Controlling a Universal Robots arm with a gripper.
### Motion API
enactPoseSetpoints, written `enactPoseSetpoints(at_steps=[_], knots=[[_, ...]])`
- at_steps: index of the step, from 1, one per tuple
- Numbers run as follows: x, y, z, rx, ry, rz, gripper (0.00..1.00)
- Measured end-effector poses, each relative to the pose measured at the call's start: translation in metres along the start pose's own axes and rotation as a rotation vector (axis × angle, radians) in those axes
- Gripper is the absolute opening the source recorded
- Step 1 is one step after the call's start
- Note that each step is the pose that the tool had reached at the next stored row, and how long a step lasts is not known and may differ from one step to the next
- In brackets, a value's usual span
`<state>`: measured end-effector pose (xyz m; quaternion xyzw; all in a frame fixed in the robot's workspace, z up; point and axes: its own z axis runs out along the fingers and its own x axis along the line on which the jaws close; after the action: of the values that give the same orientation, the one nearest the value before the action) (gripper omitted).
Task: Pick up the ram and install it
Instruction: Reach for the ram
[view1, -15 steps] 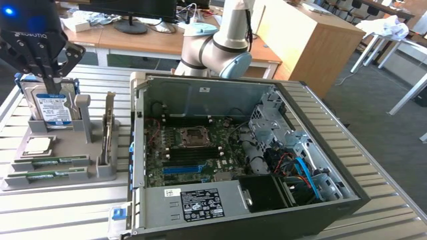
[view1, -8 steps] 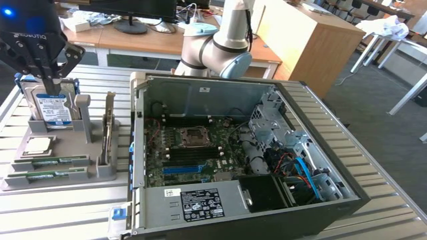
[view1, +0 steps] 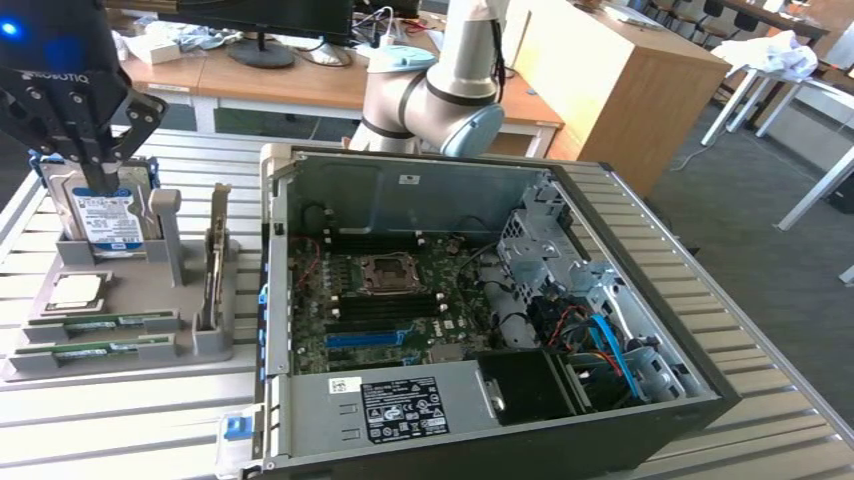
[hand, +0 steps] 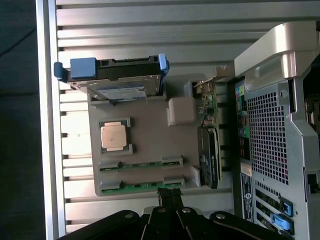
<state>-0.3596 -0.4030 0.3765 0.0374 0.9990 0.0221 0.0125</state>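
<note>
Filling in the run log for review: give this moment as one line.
hand: shut, holding nothing, above tray | ram: two sticks in tray, untouched | computer case: open, beside tray

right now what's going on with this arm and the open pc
The robot arm's gripper hangs over a grey plastic parts tray next to the open black computer case. Its fingers are shut and hold nothing. Two thin green ram sticks lie in the tray's slots, near a square silver processor chip and a boxy silver hard drive. No ram has been picked up yet.
</note>
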Motion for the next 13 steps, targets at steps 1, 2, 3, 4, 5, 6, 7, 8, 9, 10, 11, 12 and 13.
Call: enactPoseSetpoints(at_steps=[1,2,3,4,5,6,7,8,9,10,11,12,13], knots=[[0.0001,-0.0013,-0.0001,0.0000,0.0000,0.000,0.10],[0.0002,-0.0026,-0.0002,0.0001,0.0001,0.000,0.10],[0.0003,-0.0039,-0.0002,0.0001,0.0001,0.000,0.10],[0.0003,-0.0049,-0.0002,0.0001,0.0000,0.000,0.10],[0.0003,-0.0055,-0.0002,0.0001,0.0000,0.000,0.10],[0.0003,-0.0055,-0.0002,0.0000,0.0000,0.000,0.10],[0.0003,-0.0055,-0.0003,0.0001,0.0001,0.000,0.10],[0.0003,-0.0055,-0.0002,0.0000,0.0000,0.000,0.10],[0.0003,-0.0056,-0.0002,0.0000,-0.0001,0.000,0.10],[0.0006,-0.0057,-0.0003,0.0001,0.0001,0.000,0.10],[0.0011,-0.0058,-0.0002,0.0000,-0.0001,0.000,0.10],[0.0018,-0.0058,-0.0003,0.0000,-0.0001,0.000,0.10],[0.0026,-0.0058,-0.0003,0.0001,-0.0001,0.000,0.10]])
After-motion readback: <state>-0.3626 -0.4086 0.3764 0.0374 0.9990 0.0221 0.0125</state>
